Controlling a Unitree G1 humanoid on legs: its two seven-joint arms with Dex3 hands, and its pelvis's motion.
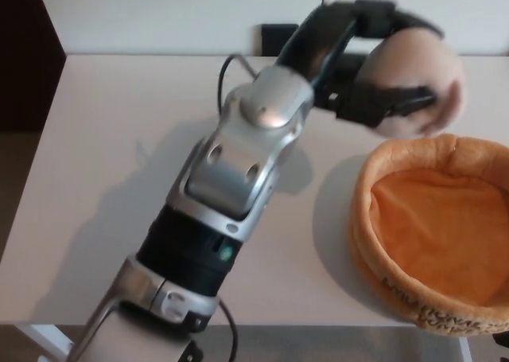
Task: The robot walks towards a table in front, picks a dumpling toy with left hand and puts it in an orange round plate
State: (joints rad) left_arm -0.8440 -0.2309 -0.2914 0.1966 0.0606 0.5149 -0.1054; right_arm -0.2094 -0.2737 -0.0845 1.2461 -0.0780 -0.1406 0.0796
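We see the pale tabletop (119, 139) spread beneath and to the left of the hand, filling most of the head view. Our left arm (231, 187) reaches diagonally across it, silver and black casing rising from the bottom edge up toward the hand, with a thin black cable looping just behind the wrist. Below and to the right of the hand sits the orange round plate (366, 211), a soft, plush-looking dish with a raised rim, lying flat on the tabletop and running off the picture's right edge. The left hand (374, 68) is raised above the plate's far rim, apart from it, and is slightly blurred. It is clenched around the dumpling toy (421, 79), a rounded pinkish-beige ball: one black finger (406, 103) crosses the toy's front and another part of the hand curves over its top. The toy hangs clear of the plate, just beyond and above the far-left part of the rim. Behind the hand, at the tabletop's far edge, a small dark block (274, 40) stands against the white wall (159, 12). Our right hand does not show.
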